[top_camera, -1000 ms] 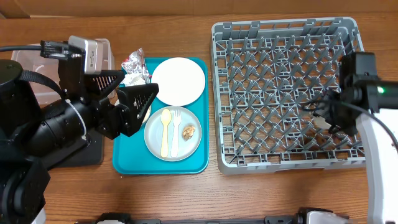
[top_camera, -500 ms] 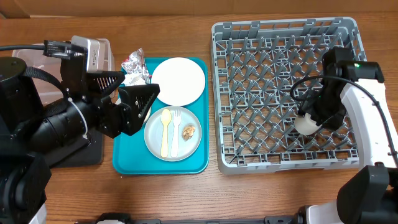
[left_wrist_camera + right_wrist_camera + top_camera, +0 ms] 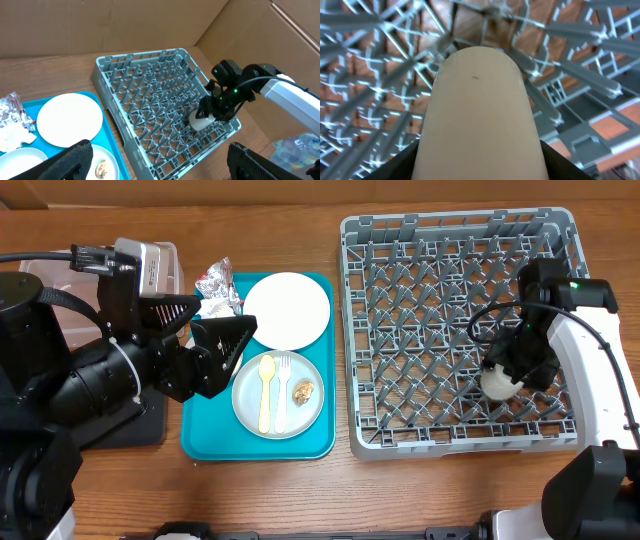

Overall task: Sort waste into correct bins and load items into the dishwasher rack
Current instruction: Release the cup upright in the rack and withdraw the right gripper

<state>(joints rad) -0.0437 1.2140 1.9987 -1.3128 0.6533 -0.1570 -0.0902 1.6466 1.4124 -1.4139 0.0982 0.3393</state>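
Note:
The grey dishwasher rack [image 3: 450, 220] stands at the right. My right gripper [image 3: 512, 368] is shut on the small white cup [image 3: 496, 384] and holds it low over the rack's right part; the cup fills the right wrist view [image 3: 480, 110], with lattice behind it. My left gripper [image 3: 215, 345] is open and empty above the teal tray's left side. The white plate [image 3: 288, 310] lies at the tray's back. The grey plate [image 3: 248, 380] holds the yellow spoon [image 3: 266, 392], the fork [image 3: 283, 390] and the brown scrap [image 3: 304, 391]. The foil wrapper [image 3: 216, 288] lies at the tray's back left. The bowl and the rice are hidden.
The teal tray [image 3: 200, 442] sits left of the rack. The clear tub [image 3: 45, 280] and the black tray [image 3: 145, 425] are at the far left, mostly under my left arm. The left wrist view shows the rack [image 3: 115, 62], the cup [image 3: 199, 122] and the white plate [image 3: 70, 119].
My right gripper has carried the white cup from the rack's right edge in over the lattice, then lowered it slightly. My left arm has not moved.

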